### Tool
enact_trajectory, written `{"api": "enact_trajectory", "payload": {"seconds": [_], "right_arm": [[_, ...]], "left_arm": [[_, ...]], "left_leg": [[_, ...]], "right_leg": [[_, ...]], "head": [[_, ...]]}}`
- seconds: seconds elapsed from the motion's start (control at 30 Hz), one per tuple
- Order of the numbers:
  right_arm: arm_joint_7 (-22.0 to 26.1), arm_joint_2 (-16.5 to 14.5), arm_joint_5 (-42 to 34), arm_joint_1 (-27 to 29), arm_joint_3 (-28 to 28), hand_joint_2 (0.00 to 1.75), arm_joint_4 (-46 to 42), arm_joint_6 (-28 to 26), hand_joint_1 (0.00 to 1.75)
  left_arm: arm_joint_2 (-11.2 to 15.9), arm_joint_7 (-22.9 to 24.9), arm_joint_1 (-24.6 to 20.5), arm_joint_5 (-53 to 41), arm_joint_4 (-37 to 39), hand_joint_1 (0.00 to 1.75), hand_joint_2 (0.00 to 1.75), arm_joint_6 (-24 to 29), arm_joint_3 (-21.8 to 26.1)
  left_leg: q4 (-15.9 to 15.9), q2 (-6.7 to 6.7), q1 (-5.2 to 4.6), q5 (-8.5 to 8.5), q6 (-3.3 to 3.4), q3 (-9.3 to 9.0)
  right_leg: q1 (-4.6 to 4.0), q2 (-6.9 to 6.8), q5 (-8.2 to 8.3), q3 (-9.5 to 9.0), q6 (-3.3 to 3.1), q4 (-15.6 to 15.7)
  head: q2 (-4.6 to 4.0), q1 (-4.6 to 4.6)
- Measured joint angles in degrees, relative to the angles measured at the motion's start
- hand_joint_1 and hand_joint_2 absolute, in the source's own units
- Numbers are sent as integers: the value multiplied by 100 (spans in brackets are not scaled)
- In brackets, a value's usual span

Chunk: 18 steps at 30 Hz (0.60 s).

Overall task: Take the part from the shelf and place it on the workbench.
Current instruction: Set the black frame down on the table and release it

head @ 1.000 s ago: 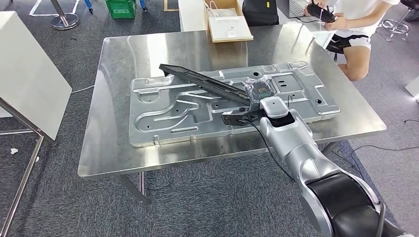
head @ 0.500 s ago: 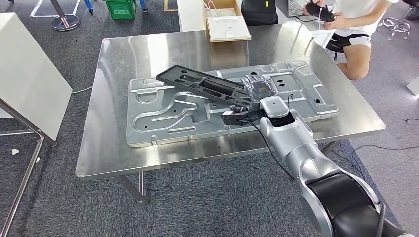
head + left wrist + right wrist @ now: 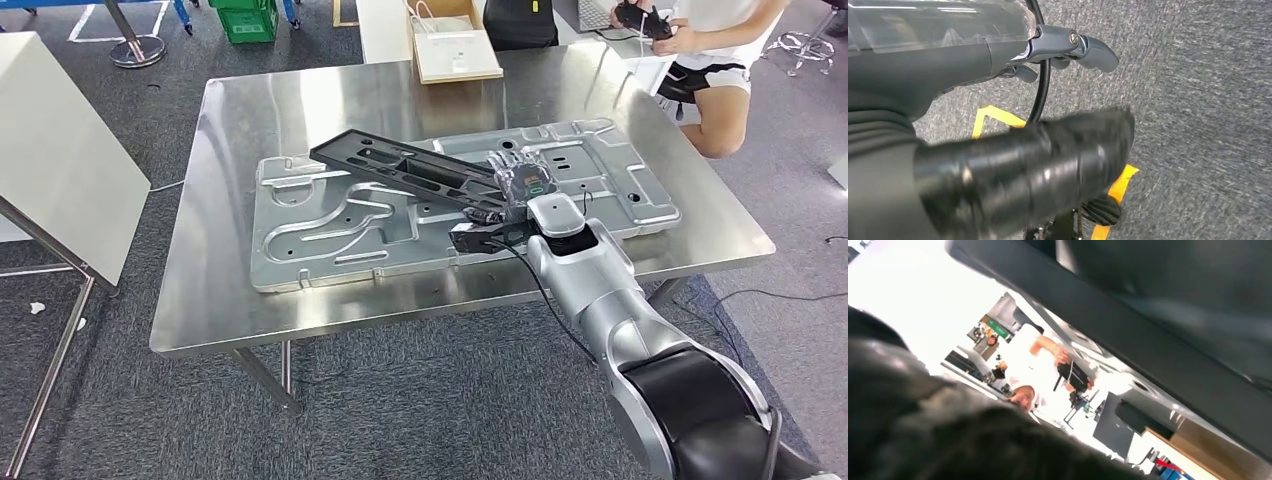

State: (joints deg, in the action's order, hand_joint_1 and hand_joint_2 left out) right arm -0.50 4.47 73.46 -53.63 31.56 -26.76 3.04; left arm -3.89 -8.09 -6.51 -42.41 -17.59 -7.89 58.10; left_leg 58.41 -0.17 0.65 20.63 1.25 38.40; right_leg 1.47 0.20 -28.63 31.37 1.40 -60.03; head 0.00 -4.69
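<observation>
The right hand (image 3: 522, 183) is reaching out over the workbench (image 3: 220, 290) at the near end of the long black part (image 3: 405, 170), fingers spread open. The part is lying slantwise across the big stamped metal panel (image 3: 330, 240) that is covering most of the workbench, its far end pointing away toward the workbench's back left corner. From the head view the part is looking close to flat on the panel, though whether the near end is actually touching down is hard to judge from here.

In the right wrist view the part (image 3: 1158, 335) is running as a dark bar right across the lens, and beyond it a person (image 3: 1033, 370) is holding a black controller (image 3: 1073, 375).

That same person (image 3: 720, 50) is sitting past the workbench's far right corner, controller (image 3: 640, 15) in both hands. A shallow cardboard box (image 3: 455, 45) is sitting at the workbench's back edge, and a green crate (image 3: 250, 20) is standing on the carpet beyond the back left corner. A white board (image 3: 60, 170) is leaning on a frame off the workbench's left side.

The left hand (image 3: 1068, 47) is hanging over grey carpet (image 3: 1208, 125) with yellow tape marks (image 3: 1118, 185), and its fingers are open with nothing between them.
</observation>
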Motion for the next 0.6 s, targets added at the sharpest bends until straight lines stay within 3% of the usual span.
{"api": "enact_trajectory", "payload": {"seconds": [0.1, 0.13, 0.2, 0.27, 0.3, 0.33, 0.37, 0.47, 0.5, 0.6], "right_arm": [[1, -6, 5, -8, 0, 0, 1, 0, 0], [1, -9, 5, -14, 0, 0, 1, -1, 0], [1, -15, 8, -32, 0, 0, -1, -1, 0], [1, -18, 16, -36, 0, 0, 1, 0, 0], [1, -19, 21, -35, 0, 0, 2, 1, 0], [1, -19, 24, -34, 0, 0, 4, 1, 0], [2, -19, 25, -36, 0, 0, 5, 2, 0], [2, -20, 35, -65, 0, 0, 7, 2, 0], [2, -21, 39, -80, 0, 0, 7, 2, 0], [8, -20, 62, -113, 0, 0, 12, 2, 0]], "left_arm": [[-2, 0, 9, -1, 0, 0, 0, 1, 2], [-2, 1, 14, -1, 0, 0, 0, 1, 3], [-1, 2, 14, -1, 0, 0, 0, 1, 4], [-1, 2, 5, -3, 0, 0, 0, 1, 4], [-2, 3, 1, -5, 0, 0, 0, 1, 4], [-3, 5, -1, -7, 0, 0, 0, 0, 4], [-4, 7, -2, -9, 0, 0, 0, 1, 4], [-1, 9, -30, -17, 0, 0, 0, 3, 4], [0, 9, -39, -19, 0, 0, 0, 3, 4], [0, 11, -48, -23, 1, 0, 0, 3, 4]], "left_leg": [[14, -18, 9, -60, -134, 56], [77, -18, 21, 23, -170, 100], [528, -10, 46, 450, -219, 266], [1275, -6, 52, 948, -251, 468], [1547, -5, 52, 1067, -259, 499], [1634, -5, 52, 1076, -258, 439], [1506, -5, 52, 992, -248, 271], [417, -10, 28, 774, -171, -526], [169, -15, 10, 769, -146, -681], [-5, -16, -13, 693, -66, -725]], "right_leg": [[-22, 5, 66, 87, -120, 17], [-18, -2, 113, 124, -175, 23], [-8, -15, 221, 221, -265, 46], [-28, -15, 320, 352, -295, 41], [-37, -15, 366, 423, -295, 33], [-45, -16, 409, 491, -291, 20], [-50, -16, 448, 555, -282, 6], [-60, -22, 548, 683, -223, -27], [-61, -26, 585, 698, -189, -22], [-57, -28, 700, 704, -73, 32]], "head": [[0, 2], [0, 5], [0, 8], [0, 10], [0, 11], [0, 11], [0, 11], [0, 10], [0, 10], [0, 9]]}}
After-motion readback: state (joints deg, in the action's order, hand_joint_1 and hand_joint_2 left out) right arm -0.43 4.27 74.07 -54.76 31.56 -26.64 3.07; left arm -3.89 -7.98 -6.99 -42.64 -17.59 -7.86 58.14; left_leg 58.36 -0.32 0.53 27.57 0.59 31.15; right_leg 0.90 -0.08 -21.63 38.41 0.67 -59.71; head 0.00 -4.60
